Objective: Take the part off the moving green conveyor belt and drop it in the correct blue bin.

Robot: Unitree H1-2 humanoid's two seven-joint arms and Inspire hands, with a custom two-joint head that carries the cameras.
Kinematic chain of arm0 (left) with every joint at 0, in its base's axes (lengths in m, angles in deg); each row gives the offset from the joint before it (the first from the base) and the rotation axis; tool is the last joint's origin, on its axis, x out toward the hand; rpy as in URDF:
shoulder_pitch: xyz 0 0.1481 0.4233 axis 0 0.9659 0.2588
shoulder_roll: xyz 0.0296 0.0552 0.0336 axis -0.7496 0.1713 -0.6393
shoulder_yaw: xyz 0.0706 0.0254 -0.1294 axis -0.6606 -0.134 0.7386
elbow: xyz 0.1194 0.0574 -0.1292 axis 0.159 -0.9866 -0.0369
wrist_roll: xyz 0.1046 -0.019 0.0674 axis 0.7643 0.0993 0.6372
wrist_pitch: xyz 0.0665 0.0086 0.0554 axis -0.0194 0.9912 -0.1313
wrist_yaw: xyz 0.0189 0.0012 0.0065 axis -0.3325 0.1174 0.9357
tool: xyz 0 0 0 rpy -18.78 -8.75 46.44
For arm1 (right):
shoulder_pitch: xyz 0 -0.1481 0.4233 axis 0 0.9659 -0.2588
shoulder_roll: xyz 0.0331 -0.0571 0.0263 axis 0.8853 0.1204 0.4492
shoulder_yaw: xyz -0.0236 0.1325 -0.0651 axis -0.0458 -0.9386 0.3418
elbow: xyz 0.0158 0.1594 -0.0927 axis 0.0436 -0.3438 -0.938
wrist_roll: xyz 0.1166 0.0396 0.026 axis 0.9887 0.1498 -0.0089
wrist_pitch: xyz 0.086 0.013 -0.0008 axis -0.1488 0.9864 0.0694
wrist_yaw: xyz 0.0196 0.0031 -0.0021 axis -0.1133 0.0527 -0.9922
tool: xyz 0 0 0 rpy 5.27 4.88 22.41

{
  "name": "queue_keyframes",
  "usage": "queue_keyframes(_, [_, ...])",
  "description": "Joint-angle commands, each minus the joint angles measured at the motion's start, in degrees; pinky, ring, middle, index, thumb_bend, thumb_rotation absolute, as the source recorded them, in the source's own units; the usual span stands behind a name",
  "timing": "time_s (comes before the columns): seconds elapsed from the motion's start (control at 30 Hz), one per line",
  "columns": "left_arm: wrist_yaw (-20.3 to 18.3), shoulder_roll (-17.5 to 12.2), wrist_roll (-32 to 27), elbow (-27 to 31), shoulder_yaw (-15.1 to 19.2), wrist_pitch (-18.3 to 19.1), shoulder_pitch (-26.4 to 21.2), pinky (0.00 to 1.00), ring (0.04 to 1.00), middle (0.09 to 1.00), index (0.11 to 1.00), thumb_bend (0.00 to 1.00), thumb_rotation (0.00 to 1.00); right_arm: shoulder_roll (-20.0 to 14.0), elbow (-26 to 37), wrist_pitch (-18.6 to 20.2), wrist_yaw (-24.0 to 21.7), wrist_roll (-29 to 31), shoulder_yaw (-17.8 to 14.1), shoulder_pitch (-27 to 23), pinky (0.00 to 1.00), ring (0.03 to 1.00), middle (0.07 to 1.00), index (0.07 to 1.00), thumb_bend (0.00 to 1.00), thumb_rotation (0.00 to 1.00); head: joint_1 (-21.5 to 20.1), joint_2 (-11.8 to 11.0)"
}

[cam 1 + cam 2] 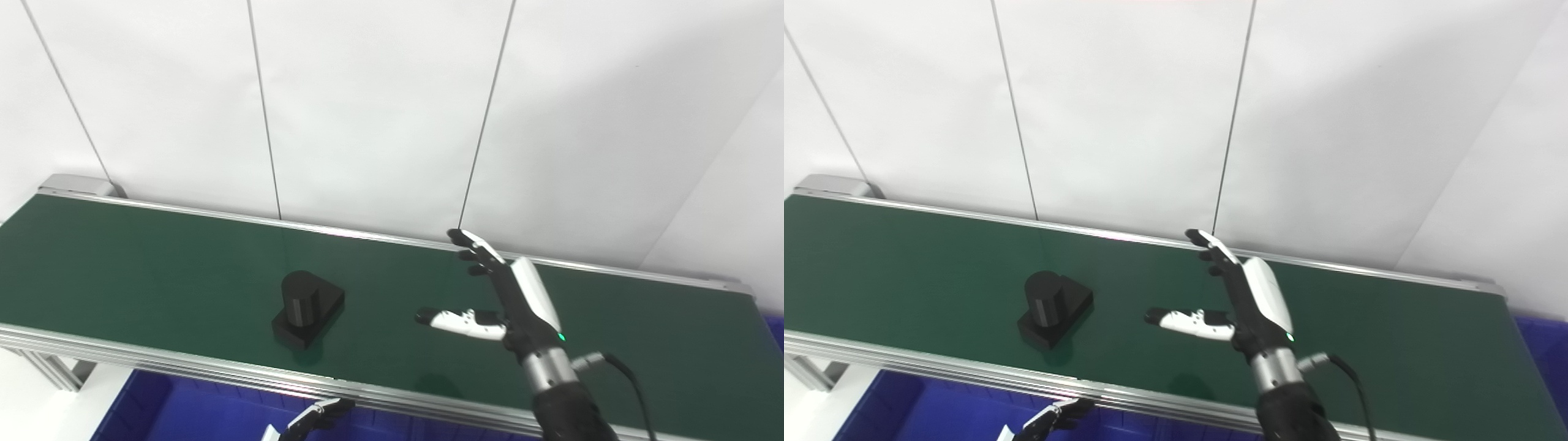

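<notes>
Far left: belt (153, 257) runs across the view, green, metal rails on both long edges. Blue bin (184, 410) visible below the near rail at left; a second patch of blue at the far right edge, probably another bin.

Left of centre: part (308, 308) sits on the belt, black, a short upright cylinder on a flat block base. Nearer the front rail than the back one. Nothing touching it.

Bottom, below the near rail: left hand (315, 419) only partly in frame, over the bin. Fingertips alone show; cannot tell whether spread or curled. Holding nothing that can be seen.

Right of centre: right hand (496, 294) held above the belt, fingers (481, 248) stretched out and apart, thumb swung wide toward the part. Empty. Well apart from the part, to its right.

Step in hand, by judgement: pre-grasp, waiting or lining up; pick not yet begun.

Next move calls for: bringing the right hand over to the part, allowing for belt travel, lowering, then closing fingers and thumb across the cylinder. Direction of belt motion not readable here. Correct bin likewise not decidable from these views.
</notes>
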Motion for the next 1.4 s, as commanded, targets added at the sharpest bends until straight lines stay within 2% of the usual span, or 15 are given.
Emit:
queue_keyframes(0.0, [-0.3,-0.8,-0.5,1.2,0.6,-1.7,-0.8,0.73,0.773,0.784,0.744,0.87,0.36,1.3,-1.0,-0.6,1.7,-0.1,0.3,-3.5,0.74,0.823,0.868,0.878,0.92,0.55,-0.8,0.0])
queue_keyframes(0.17, [-1.5,-0.9,-1.3,1.4,1.4,-1.7,-0.7,0.74,0.781,0.793,0.742,0.87,0.37,2.3,-6.8,-2.5,3.4,0.3,1.1,-6.2,0.73,0.83,0.88,0.877,0.92,0.54,-2.3,0.2])
queue_keyframes(0.3, [-3.3,-0.5,-2.1,1.5,2.7,-1.7,-0.4,0.75,0.784,0.799,0.738,0.85,0.35,3.1,-9.9,-1.9,4.6,-0.9,2.4,-8.1,0.68,0.808,0.882,0.877,0.94,0.56,-3.3,0.6])
queue_keyframes(0.47, [-5.9,0.0,-2.8,1.2,4.3,-1.7,0.1,0.76,0.793,0.805,0.738,0.84,0.37,3.4,-15.6,-1.9,5.6,-1.7,4.1,-11.1,0.67,0.796,0.882,0.878,0.96,0.55,-3.6,0.7])
queue_keyframes(0.7, [-8.7,1.3,-3.0,1.3,6.7,-1.7,0.8,0.75,0.793,0.8,0.731,0.85,0.37,3.5,-23.2,-4.3,7.9,-2.1,6.4,-14.5,0.71,0.822,0.879,0.878,0.97,0.54,-3.3,0.9])
queue_keyframes(0.83, [-8.6,1.5,-2.2,1.4,6.9,-1.7,0.8,0.75,0.79,0.801,0.731,0.83,0.36,3.9,-27.0,-5.2,9.5,-2.6,8.0,-15.5,0.73,0.836,0.878,0.87,0.99,0.54,-3.1,1.0])
queue_keyframes(1.03, [-6.4,1.3,-0.7,0.7,5.4,-1.7,0.0,0.74,0.784,0.795,0.729,0.83,0.37,4.5,-30.9,-4.8,10.1,-3.3,10.6,-16.3,0.79,0.868,0.896,0.891,1.0,0.56,-2.3,1.1])
queue_keyframes(1.13, [-5.6,1.3,-0.5,0.7,4.7,-1.7,-0.3,0.73,0.781,0.792,0.727,0.83,0.36,5.1,-33.6,-5.8,11.9,-3.8,11.6,-16.2,0.81,0.878,0.902,0.897,1.0,0.57,-2.0,1.4])
queue_keyframes(1.37, [-5.8,1.5,-1.2,0.9,4.5,-1.7,-0.3,0.73,0.78,0.795,0.728,0.83,0.34,5.8,-38.3,-7.0,14.0,-4.4,13.5,-16.8,0.86,0.901,0.922,0.918,1.0,0.58,-1.7,1.6])
